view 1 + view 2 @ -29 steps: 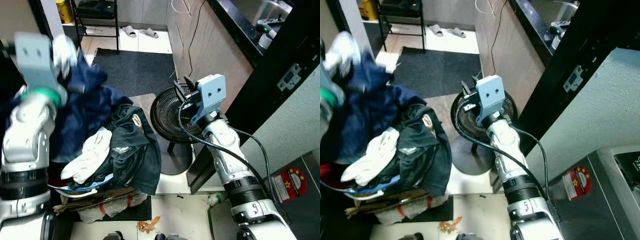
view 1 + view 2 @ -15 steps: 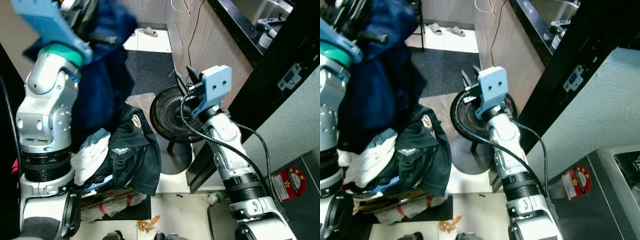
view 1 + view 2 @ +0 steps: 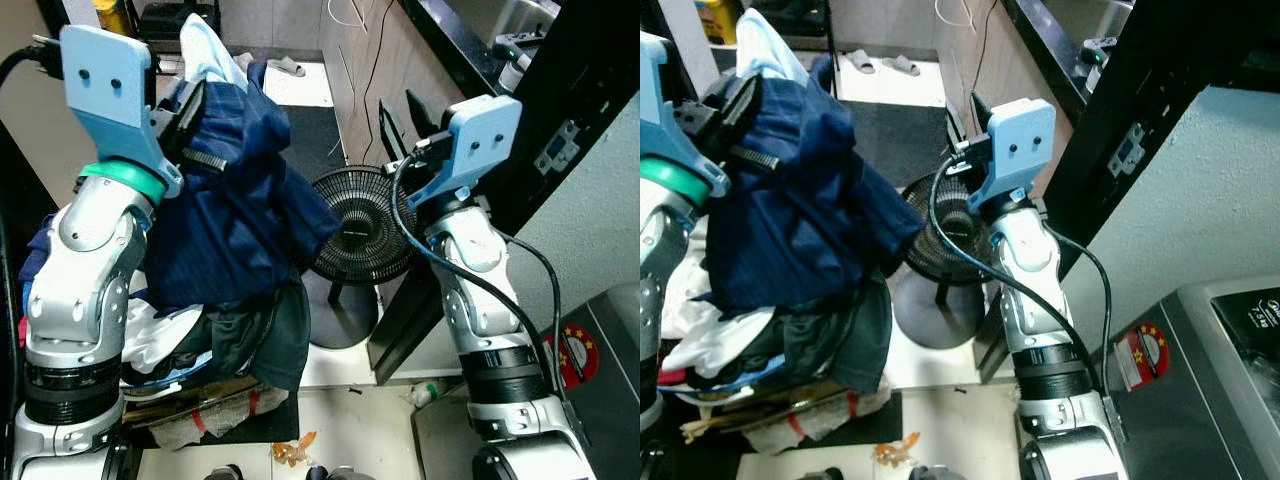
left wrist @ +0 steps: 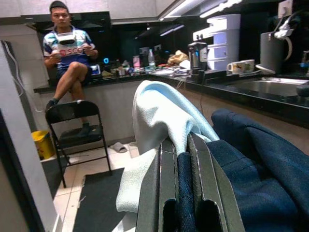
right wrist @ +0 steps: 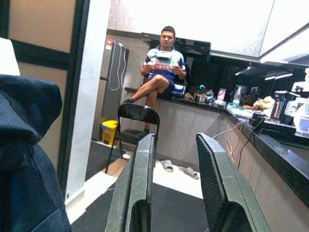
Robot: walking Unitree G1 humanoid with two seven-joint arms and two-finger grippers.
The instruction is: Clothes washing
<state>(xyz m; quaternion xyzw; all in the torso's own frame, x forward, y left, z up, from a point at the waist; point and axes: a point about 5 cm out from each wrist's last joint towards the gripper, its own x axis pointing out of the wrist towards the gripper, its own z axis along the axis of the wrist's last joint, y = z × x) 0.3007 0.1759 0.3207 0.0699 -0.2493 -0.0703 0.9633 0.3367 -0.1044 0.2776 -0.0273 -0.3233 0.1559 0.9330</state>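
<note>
My left gripper (image 4: 184, 145) is raised high at the left and shut on a navy garment (image 3: 235, 210) together with a pale blue cloth (image 3: 205, 50). The navy garment hangs down from the fingers over a pile of clothes (image 3: 255, 345), where a dark green piece and a white piece (image 3: 150, 335) lie on top. My right gripper (image 3: 398, 115) is held up at the middle right, above a black floor fan (image 3: 365, 225). It is open, with nothing between its fingers (image 5: 137, 183).
A washing machine (image 3: 1230, 340) stands at the lower right beside a dark door frame. A wooden counter runs along the right. A dark mat (image 3: 310, 125) and slippers (image 3: 285, 66) lie ahead. A person (image 5: 161, 72) sits on the counter behind a folding chair (image 5: 135, 121).
My left arm has lifted the navy garment off the pile and swung it up toward the middle. My right gripper has risen a little.
</note>
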